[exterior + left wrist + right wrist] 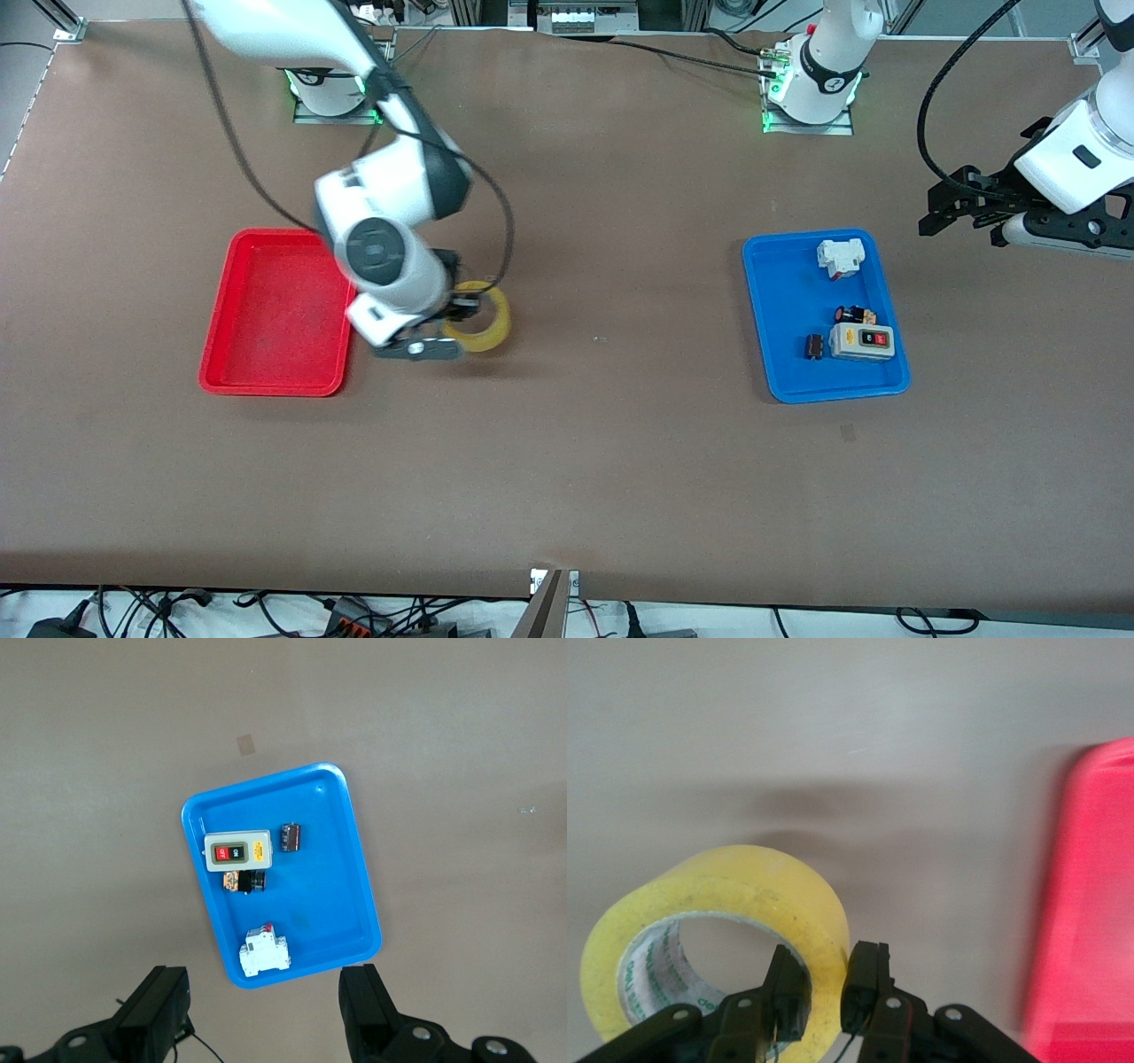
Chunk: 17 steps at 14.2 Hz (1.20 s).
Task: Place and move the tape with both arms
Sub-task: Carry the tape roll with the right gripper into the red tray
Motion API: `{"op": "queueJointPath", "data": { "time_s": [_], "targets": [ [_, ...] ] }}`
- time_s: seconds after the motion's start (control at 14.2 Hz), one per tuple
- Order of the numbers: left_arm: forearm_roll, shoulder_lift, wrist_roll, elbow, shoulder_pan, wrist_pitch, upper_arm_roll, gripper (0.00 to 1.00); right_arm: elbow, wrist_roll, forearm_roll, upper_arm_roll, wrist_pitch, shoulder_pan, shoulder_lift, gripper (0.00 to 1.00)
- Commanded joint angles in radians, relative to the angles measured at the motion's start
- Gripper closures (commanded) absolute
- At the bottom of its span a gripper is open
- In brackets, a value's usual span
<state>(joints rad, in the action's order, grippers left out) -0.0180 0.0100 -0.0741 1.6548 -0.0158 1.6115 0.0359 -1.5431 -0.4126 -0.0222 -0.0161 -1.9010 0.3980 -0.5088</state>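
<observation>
The yellow translucent tape (489,333) is in my right gripper (461,308), beside the red tray (275,310) on that tray's side toward the left arm. In the right wrist view the tape (744,895) has its hollow centre facing up. My right gripper (828,970) is shut on its wall, with one finger inside the hollow centre and one outside. The tape is clear of the table. My left gripper (937,202) is open and empty, up over the bare table beside the blue tray (771,354). Its fingers stand wide apart in the left wrist view (264,1010).
The red tray (1090,904) is empty. The blue tray (328,859) holds a white breaker block (840,257), a grey switch box (862,341) and two small dark parts. Brown table stretches between the two trays.
</observation>
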Motion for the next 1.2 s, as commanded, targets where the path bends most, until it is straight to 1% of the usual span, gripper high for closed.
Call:
{"op": "queueJointPath", "data": {
  "time_s": [0.0,0.14,0.28,0.49,0.56,0.64,0.71,0.78,0.99,1.13],
  "targets": [
    [-0.011,0.028,0.013,0.020,-0.015,-0.012,-0.033,0.00,-0.029,0.151,0.010,-0.018,0.054,-0.154,0.024,1.00],
    [-0.013,0.027,0.023,0.017,-0.015,-0.021,-0.034,0.00,-0.052,0.210,0.027,-0.018,0.056,-0.226,0.024,1.00],
    [-0.011,0.027,0.027,0.017,-0.015,-0.022,-0.033,0.00,-0.083,0.244,0.065,-0.018,0.056,-0.275,0.024,1.00],
    [-0.011,-0.011,0.054,-0.047,-0.015,-0.022,-0.031,0.00,-0.139,0.255,0.070,-0.018,0.045,-0.336,0.026,1.00],
    [-0.010,-0.015,0.056,-0.055,-0.015,-0.024,-0.030,0.00,-0.152,0.261,0.073,-0.018,0.042,-0.364,0.026,1.00],
    [-0.010,-0.015,0.056,-0.055,-0.010,-0.025,-0.024,0.00,-0.173,0.287,0.093,-0.018,0.022,-0.390,0.027,1.00],
    [-0.010,-0.016,0.056,-0.053,-0.007,-0.027,-0.022,0.00,-0.204,0.314,0.123,-0.018,-0.019,-0.415,0.039,1.00],
    [-0.010,-0.021,0.054,-0.053,-0.007,-0.033,-0.022,0.00,-0.242,0.333,0.136,-0.018,-0.059,-0.438,0.055,1.00],
    [-0.010,-0.033,0.056,-0.052,-0.006,-0.033,-0.022,0.00,-0.401,0.379,0.140,-0.018,-0.186,-0.482,0.133,1.00],
    [-0.010,-0.059,0.054,-0.053,-0.004,-0.033,-0.022,0.00,-0.475,0.379,0.139,-0.018,-0.257,-0.490,0.157,1.00]
  ]
}}
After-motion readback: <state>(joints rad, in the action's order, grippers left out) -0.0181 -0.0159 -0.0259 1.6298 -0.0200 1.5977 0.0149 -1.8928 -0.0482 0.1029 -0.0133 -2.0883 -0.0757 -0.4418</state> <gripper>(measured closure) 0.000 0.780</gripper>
